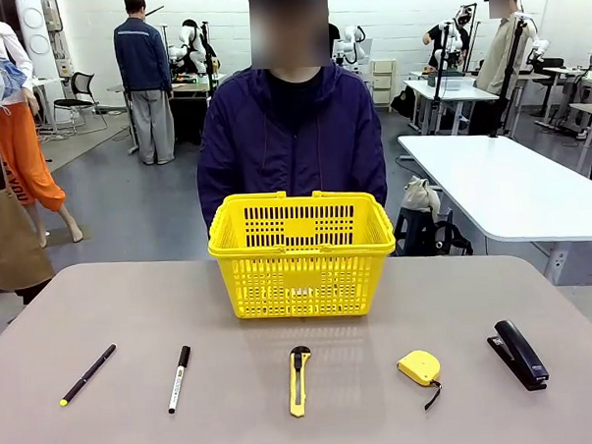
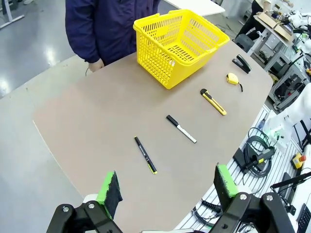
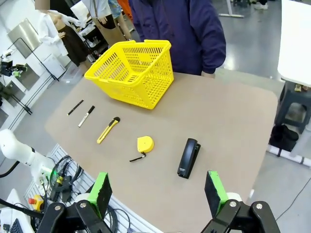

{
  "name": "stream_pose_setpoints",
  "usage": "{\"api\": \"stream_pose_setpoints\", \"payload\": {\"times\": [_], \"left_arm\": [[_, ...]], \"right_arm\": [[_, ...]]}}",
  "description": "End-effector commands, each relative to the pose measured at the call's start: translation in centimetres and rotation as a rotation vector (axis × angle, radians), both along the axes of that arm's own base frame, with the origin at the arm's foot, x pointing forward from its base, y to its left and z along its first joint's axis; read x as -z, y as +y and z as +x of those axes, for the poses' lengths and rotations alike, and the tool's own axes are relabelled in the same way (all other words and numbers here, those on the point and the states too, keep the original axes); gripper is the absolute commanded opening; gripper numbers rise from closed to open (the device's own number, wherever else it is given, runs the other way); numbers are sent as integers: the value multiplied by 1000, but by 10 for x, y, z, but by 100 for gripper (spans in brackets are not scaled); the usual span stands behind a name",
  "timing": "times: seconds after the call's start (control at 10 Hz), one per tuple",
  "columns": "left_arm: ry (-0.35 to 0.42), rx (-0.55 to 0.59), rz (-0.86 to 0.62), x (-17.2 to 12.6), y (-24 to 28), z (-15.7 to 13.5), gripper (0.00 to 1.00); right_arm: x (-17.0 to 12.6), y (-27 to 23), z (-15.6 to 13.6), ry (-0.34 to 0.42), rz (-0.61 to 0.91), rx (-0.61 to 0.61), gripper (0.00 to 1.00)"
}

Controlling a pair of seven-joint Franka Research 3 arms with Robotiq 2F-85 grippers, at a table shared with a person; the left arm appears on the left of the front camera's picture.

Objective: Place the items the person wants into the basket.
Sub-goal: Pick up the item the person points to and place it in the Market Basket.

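Left claw [image 2: 167,183]: jaws spread wide, flat green pads gripping nothing, hanging high over the near edge of the surface [image 1: 285,429].
Right claw [image 3: 158,187]: same story, black fingers well apart, pads bare, up above its own end of the surface.
Surface: smooth matte grey-brown top with rounded corners.
Pen [image 1: 87,375]: thin black stick with a yellow tip, lying at a slant, the leftmost item in the near row.
Marker [image 1: 179,378]: white barrel, black cap, just right of the pen and apart from it.
Utility knife [image 1: 299,380]: slim yellow body with a black end, dead centre, pointing towards the basket.
Tape measure [image 1: 419,367]: small, rounded yellow case, black strap trailing towards the near edge, sitting between knife and stapler.
Stapler [image 1: 518,354]: glossy black, long and tapered, at the far right of the row.
Basket [image 1: 303,281]: bright yellow plastic, slotted mesh walls, handles folded down on the rim, standing upright behind the knife, well apart from the row.
Person [image 1: 291,144]: dark purple zip jacket, standing right behind the basket at the far edge.
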State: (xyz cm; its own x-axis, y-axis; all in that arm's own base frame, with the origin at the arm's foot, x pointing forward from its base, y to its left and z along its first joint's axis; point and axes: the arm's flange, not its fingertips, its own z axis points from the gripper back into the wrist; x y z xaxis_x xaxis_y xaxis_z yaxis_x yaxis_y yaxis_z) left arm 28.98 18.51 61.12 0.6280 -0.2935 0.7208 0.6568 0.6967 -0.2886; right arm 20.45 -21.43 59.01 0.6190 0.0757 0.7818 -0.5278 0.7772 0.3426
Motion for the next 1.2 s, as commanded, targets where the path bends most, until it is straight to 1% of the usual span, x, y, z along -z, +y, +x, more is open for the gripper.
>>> {"api": "stream_pose_setpoints", "payload": {"times": [0.0,1.1], "left_arm": [[-21,16,-11,-1,2,-1,100],[-21,16,-11,-1,2,-1,100]], "right_arm": [[-2,2,0,-17,11,-17,100],[-2,2,0,-17,11,-17,100]]}}
